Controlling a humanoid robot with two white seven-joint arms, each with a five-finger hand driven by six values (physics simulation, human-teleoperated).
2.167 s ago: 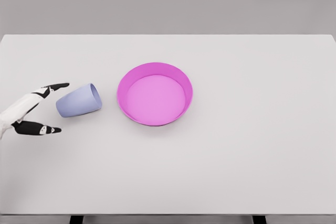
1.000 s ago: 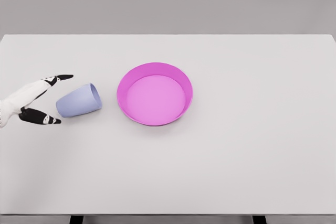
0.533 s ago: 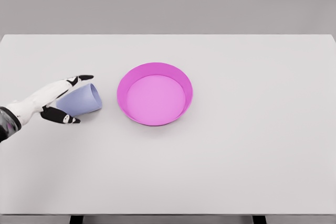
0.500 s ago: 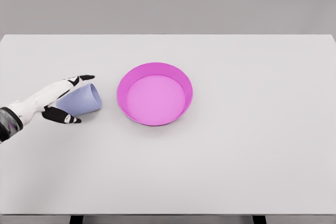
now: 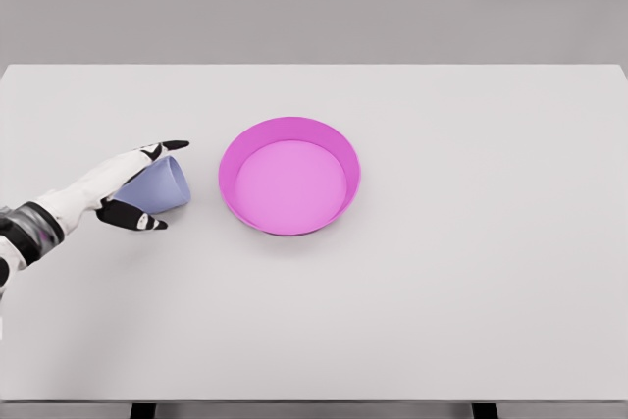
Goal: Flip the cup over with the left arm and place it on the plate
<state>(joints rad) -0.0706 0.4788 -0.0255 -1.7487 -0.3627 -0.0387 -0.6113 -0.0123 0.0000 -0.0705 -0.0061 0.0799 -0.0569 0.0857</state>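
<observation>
A pale blue cup [image 5: 162, 186] lies on its side on the white table, its mouth facing right toward the plate. The pink plate [image 5: 289, 175], round with a raised rim, sits just right of it. My left hand [image 5: 155, 183] reaches in from the left edge and straddles the cup's closed end. Its black-tipped fingers [image 5: 169, 147] stretch over the far side and the thumb [image 5: 137, 219] lies along the near side. The fingers are spread and not closed on the cup. My right arm is out of view.
The white table [image 5: 471, 272] stretches wide to the right and front of the plate. Its far edge meets a grey wall.
My left hand has slid right along the table, from beside the cup's base to straddling it. The cup and plate have not moved.
</observation>
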